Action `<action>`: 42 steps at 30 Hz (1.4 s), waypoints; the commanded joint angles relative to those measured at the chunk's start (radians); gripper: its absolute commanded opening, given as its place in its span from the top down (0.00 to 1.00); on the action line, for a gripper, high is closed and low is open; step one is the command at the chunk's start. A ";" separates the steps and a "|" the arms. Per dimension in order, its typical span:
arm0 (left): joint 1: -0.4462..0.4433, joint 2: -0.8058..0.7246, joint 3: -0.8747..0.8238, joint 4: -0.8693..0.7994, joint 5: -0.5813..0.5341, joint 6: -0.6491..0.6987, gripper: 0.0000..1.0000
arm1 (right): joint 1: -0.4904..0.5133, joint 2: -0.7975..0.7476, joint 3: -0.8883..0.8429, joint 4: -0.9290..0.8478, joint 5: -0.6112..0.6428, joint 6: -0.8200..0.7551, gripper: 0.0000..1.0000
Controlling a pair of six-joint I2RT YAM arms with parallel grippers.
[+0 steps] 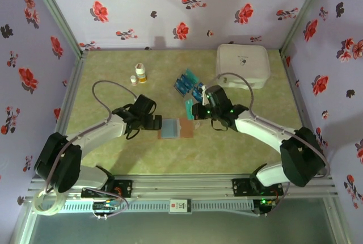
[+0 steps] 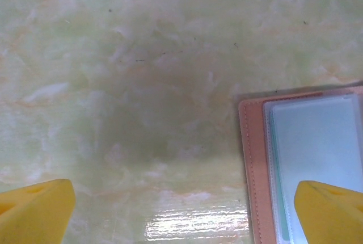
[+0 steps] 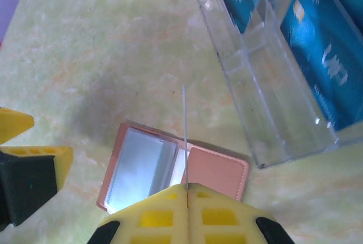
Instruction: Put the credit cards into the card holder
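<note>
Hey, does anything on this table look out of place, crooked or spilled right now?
Nothing is spilled or damaged. The clear tray of credit cards sits diagonally on the table, and the card holder lies open. The right hand pinches one card edge-on close to it.

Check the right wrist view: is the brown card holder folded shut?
No, the card holder lies spread open, its clear pocket side beside its brown flap.

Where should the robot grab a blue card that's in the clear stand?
Probably by its top edge, coming from above, with one finger on each flat face. The blue cards stand on edge in the clear stand, whose walls cover their lower part.
</note>
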 commanded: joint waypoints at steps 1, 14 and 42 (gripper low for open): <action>-0.023 0.023 0.029 -0.023 -0.014 0.036 0.00 | 0.015 -0.027 -0.095 0.279 -0.009 0.166 1.00; -0.080 0.086 0.017 0.036 -0.075 0.042 0.00 | 0.100 0.072 -0.287 0.671 -0.018 0.301 1.00; -0.105 0.195 0.022 0.073 -0.128 0.040 0.00 | 0.112 0.203 -0.351 0.835 -0.027 0.342 1.00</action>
